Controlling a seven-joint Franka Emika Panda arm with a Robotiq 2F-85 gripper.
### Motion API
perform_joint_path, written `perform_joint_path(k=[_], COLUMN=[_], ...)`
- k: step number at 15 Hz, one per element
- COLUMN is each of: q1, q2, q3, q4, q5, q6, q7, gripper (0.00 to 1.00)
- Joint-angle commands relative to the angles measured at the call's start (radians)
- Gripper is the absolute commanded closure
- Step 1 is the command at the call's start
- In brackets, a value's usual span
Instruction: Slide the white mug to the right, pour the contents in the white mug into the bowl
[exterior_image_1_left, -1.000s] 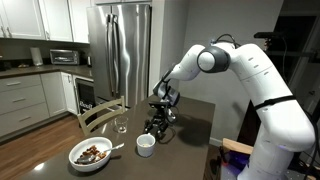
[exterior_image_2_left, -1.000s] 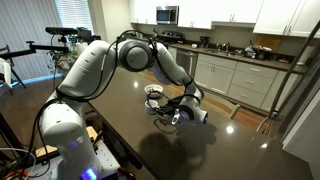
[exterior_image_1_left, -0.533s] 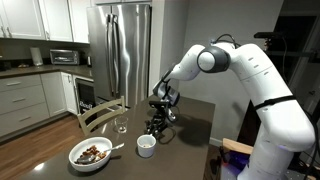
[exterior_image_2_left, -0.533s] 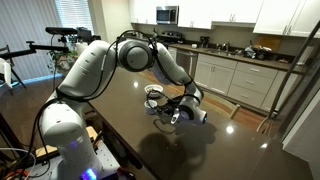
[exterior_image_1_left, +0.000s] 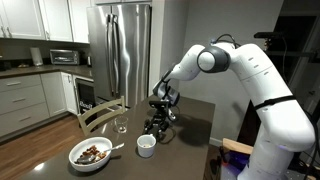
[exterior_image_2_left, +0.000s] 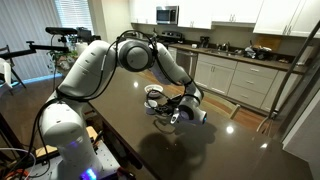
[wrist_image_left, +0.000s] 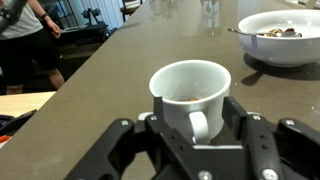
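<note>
A white mug (wrist_image_left: 190, 85) stands upright on the dark worktop (wrist_image_left: 110, 70), some of its contents showing. Near it, a wide white bowl (wrist_image_left: 282, 52) holds brown food pieces. The arm (exterior_image_1_left: 240, 65) reaches low, and its claw (wrist_image_left: 192, 120) is open either side of the mug's handle.

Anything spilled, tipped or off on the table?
Nothing stands out. The white mug stands upright on the table, no spill around it; the bowl sits level, food inside; the clear glass is upright.
</note>
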Motion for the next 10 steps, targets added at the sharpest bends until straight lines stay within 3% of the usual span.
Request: perform_joint_path(k=[1, 4, 5, 9, 10], q1=[-0.008, -0.007, -0.005, -0.004, -0.003], q2=[0.004, 0.006, 0.006, 0.008, 0.008], q3=[0.003, 0.003, 0.003, 0.002, 0.002], q4=[0.007, 0.005, 0.004, 0.003, 0.002], q5=[0.000, 0.001, 0.000, -0.002, -0.002], q6=[-0.024, -0.019, -0.016, -0.013, -0.013], q7=[0.015, 0.013, 0.012, 0.011, 0.011], gripper=[0.25, 0.42, 0.58, 0.86, 0.75])
